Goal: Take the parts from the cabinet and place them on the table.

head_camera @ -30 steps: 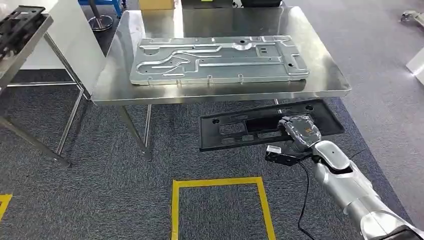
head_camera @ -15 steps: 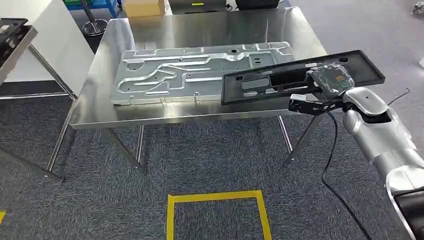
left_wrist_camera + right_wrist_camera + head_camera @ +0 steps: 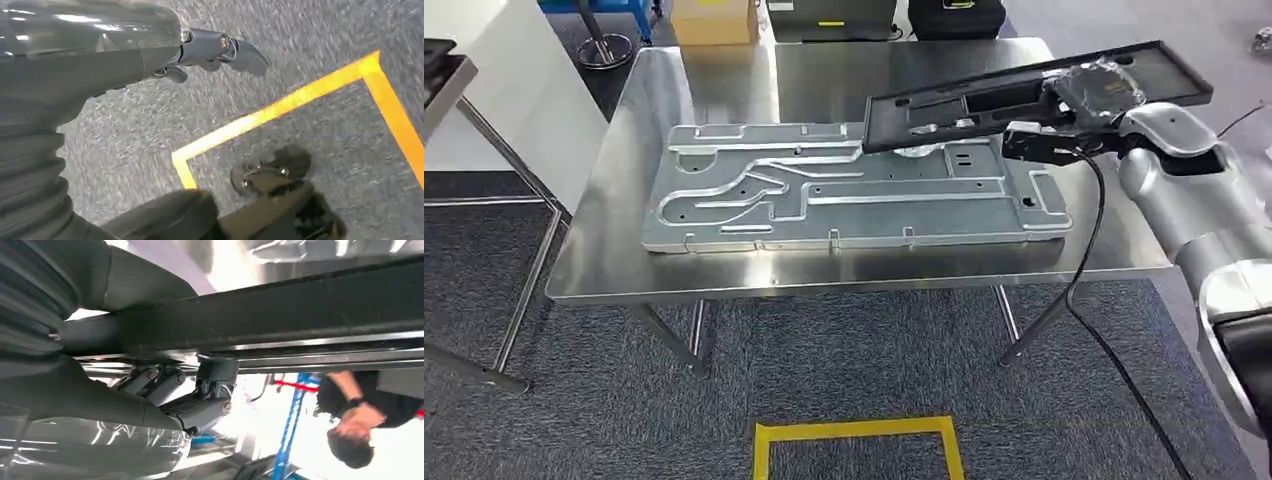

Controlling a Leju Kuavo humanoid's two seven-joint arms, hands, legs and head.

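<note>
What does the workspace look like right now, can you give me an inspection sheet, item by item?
Surface: steel table, shiny.
Job's things: silver stamped panel flat on the table; black frame part held in the air above the table's far right side.
Clutter: nothing seen on the table.
Hands: right hand grips the black frame part; left hand holds nothing, fingers loosely curled, over carpet.
Cables: black cable hangs from the right wrist.
Surroundings: grey carpet, yellow floor tape, cardboard box behind the table, a person nearby.
</note>
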